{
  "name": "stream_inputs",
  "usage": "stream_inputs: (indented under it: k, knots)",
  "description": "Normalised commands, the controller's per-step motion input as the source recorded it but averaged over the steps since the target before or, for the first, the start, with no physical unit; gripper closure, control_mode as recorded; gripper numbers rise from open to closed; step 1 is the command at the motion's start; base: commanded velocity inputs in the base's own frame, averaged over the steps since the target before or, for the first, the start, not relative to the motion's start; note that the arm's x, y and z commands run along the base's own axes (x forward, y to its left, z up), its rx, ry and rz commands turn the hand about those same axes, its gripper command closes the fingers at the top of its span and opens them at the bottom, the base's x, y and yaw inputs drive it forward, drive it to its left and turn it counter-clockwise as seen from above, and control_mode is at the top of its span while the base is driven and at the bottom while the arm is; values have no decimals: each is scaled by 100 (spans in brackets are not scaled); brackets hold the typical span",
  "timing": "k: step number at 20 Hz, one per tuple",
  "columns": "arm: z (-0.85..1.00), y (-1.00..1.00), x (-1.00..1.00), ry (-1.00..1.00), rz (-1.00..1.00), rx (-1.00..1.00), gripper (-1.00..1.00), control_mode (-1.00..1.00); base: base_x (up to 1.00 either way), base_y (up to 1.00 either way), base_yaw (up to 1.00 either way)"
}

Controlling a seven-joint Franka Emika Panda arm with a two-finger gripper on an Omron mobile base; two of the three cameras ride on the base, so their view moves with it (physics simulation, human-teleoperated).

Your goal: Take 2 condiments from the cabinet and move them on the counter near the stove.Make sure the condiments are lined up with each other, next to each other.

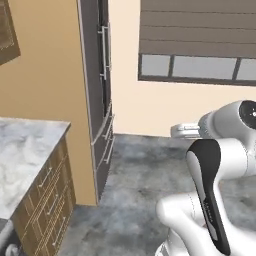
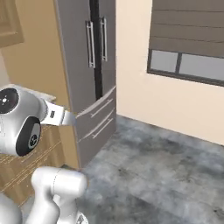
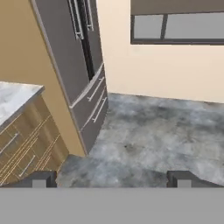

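My gripper (image 3: pixel 111 180) is open, its two dark fingertips (image 3: pixel 39 179) set wide apart with nothing between them. It hangs above the grey floor and looks toward the base of a tall fridge. The white marble counter (image 1: pixel 25 155) with grey veins lies to the left over light-wood drawers (image 1: pixel 47 200); its corner also appears at the hand view's left edge (image 3: pixel 13 100). My white hand (image 2: pixel 57 114) reaches out level toward the fridge. The condiments are out of view; a wall cabinet's corner shows at the upper left.
A tall dark grey fridge (image 1: pixel 100 100) with silver handles stands past the counter's end, set in a tan side panel (image 1: pixel 55 75). A window with a brown blind (image 1: pixel 195 45) is in the cream wall to the right. Mottled grey floor (image 3: pixel 153 135) stretches ahead.
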Motion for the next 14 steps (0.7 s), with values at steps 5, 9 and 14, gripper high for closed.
stream_inputs:
  k: [5,9,14]
  knots:
    - [0,0,0,0,0,0,-100,100,0,-29,-92]
    - [0,0,0,0,0,0,-100,100,5,-67,-75]
    - [0,0,0,0,0,0,-100,100,33,-45,-36]
